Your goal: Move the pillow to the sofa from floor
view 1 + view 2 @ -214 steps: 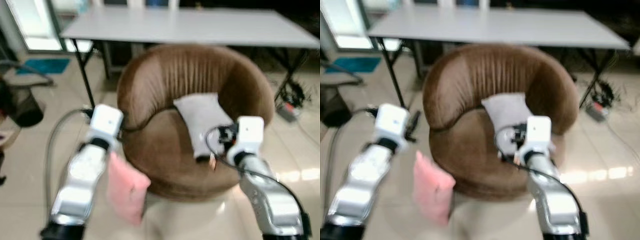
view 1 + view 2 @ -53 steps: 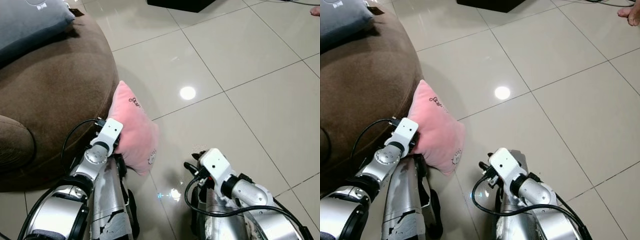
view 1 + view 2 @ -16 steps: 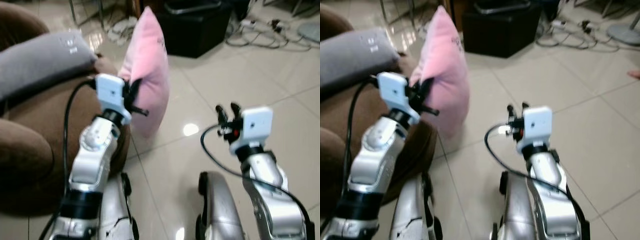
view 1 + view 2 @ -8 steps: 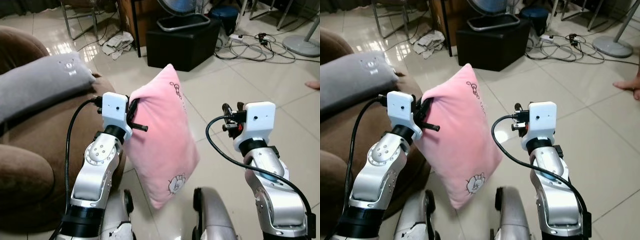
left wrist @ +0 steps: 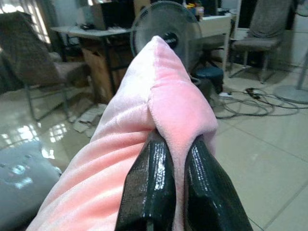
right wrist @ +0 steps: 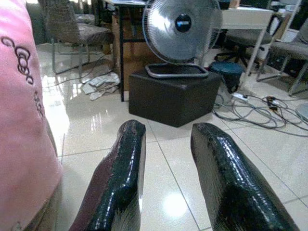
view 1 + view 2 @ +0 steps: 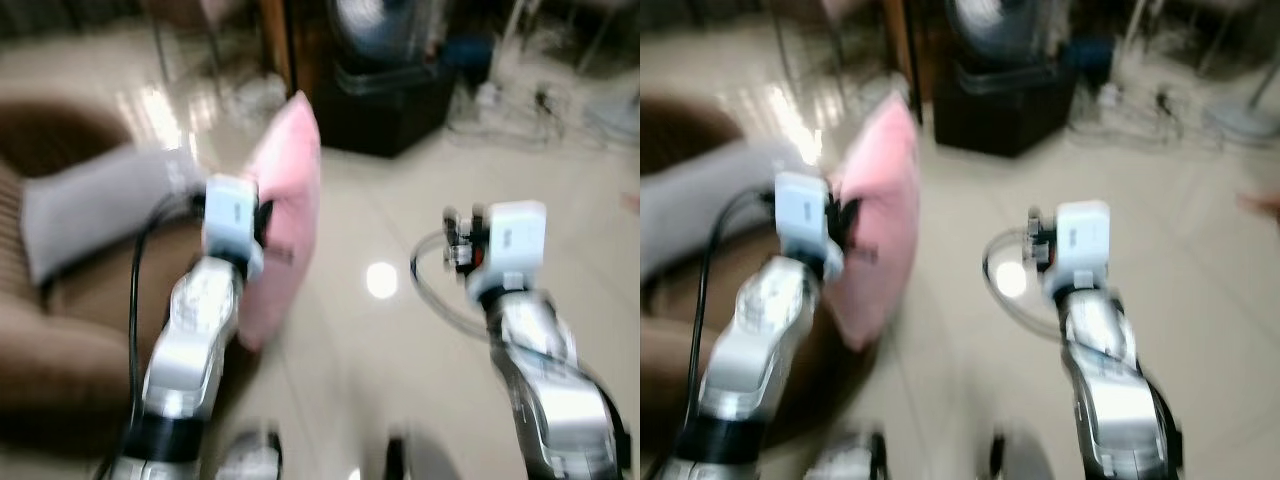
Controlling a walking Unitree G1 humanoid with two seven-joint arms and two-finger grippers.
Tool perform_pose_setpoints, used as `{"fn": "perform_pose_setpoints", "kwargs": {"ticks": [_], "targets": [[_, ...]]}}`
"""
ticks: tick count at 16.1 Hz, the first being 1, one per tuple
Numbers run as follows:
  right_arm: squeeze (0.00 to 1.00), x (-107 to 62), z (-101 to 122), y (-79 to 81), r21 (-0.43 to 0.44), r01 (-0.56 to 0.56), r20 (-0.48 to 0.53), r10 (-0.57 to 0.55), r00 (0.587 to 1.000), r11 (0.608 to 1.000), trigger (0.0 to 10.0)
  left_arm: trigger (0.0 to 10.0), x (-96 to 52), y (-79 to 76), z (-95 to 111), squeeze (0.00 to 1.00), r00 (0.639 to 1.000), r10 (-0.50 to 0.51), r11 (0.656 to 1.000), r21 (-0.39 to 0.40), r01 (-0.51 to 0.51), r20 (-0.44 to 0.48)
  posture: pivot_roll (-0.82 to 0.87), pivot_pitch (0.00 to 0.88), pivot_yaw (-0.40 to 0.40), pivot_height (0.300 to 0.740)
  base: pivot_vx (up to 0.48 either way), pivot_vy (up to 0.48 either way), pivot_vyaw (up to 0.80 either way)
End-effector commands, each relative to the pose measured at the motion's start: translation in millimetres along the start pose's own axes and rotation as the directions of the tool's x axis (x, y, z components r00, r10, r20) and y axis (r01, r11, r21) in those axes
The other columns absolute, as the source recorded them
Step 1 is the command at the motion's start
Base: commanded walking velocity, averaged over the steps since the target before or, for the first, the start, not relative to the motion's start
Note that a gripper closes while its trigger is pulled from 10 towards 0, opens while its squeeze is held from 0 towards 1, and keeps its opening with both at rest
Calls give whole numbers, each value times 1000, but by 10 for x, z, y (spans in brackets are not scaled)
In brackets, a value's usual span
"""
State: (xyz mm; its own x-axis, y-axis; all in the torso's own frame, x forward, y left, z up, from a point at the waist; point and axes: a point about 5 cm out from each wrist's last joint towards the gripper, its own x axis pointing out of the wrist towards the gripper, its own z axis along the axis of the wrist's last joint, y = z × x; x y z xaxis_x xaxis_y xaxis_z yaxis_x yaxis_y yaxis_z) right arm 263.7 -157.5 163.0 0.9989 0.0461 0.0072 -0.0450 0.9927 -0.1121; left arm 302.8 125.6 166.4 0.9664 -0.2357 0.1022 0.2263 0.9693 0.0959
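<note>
Glossy pale floor tiles (image 6: pixel 269 159) reflect bright light. In the middle of the right wrist view, a fan (image 6: pixel 182 30) stands on a dark box (image 6: pixel 173 96), with crumpled paper (image 6: pixel 100 84) at left and cables (image 6: pixel 262 113) at right. Chairs (image 6: pixel 72 29) and a desk (image 6: pixel 243 21) fill the upper frame.
</note>
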Motion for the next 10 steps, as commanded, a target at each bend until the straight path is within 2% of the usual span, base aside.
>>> {"fn": "perform_pose_setpoints", "kwargs": {"ticks": [1,7,9,10], "targets": [[0,7,-11,-15,2,5,-9,-5,1000,1000,10000,10000,21,-10,101,0,999,-1,1000,17,0,52,-79,0,31,740,0,0,0],[0,8,-71,-1,5,-1,-34,1,999,1000,10000,10000,43,-7,103,0,999,-6,999,33,4,53,-79,0,33,740,0,0,0],[0,-4,-164,26,-53,-14,-82,10,997,999,10000,10000,80,-2,97,0,999,-12,999,48,10,47,-81,0,36,740,287,0,0],[0,-15,-179,34,-61,-18,-89,13,996,998,10000,10000,94,-4,98,0,999,-16,999,48,13,48,-83,0,40,740,337,0,800]]}}
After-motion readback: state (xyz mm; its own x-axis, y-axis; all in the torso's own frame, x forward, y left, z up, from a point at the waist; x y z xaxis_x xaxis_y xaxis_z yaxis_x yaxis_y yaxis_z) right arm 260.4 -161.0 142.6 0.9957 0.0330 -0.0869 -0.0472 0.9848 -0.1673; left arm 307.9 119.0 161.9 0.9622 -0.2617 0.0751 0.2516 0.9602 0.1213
